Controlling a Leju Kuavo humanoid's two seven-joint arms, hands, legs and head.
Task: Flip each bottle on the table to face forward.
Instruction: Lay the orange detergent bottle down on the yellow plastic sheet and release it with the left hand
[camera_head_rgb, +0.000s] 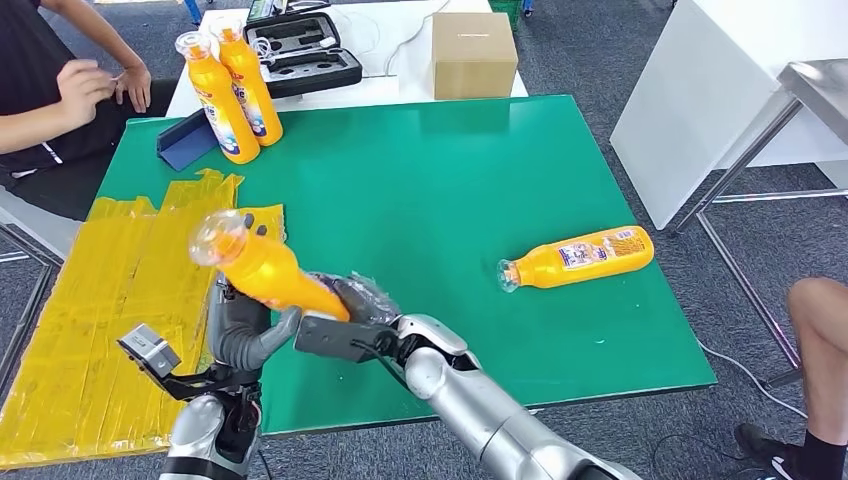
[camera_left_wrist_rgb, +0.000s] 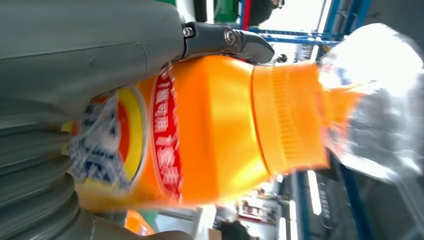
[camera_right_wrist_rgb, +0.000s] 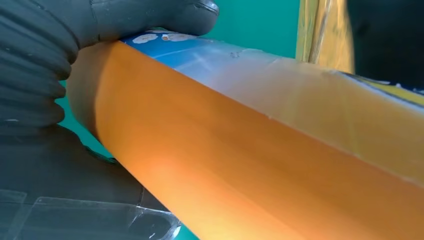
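- While only the right hand holds the tilted orange plastic bottle (camera_head_rgb: 268, 272), turn it slowly; a slick body could slip
- left hand (camera_head_rgb: 245, 338) is open by its middle, at 7 o'clock over the green table (camera_head_rgb: 450, 180)
- right hand (camera_head_rgb: 335, 330) wraps its base
- clear cap up-left, label red and blue

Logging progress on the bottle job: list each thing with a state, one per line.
Held bottle: off the table, tilted, capped, gripped by the right hand only.
Lying bottle: on its side.
Two back bottles: upright.
Black case: open.
Cardboard box: closed.
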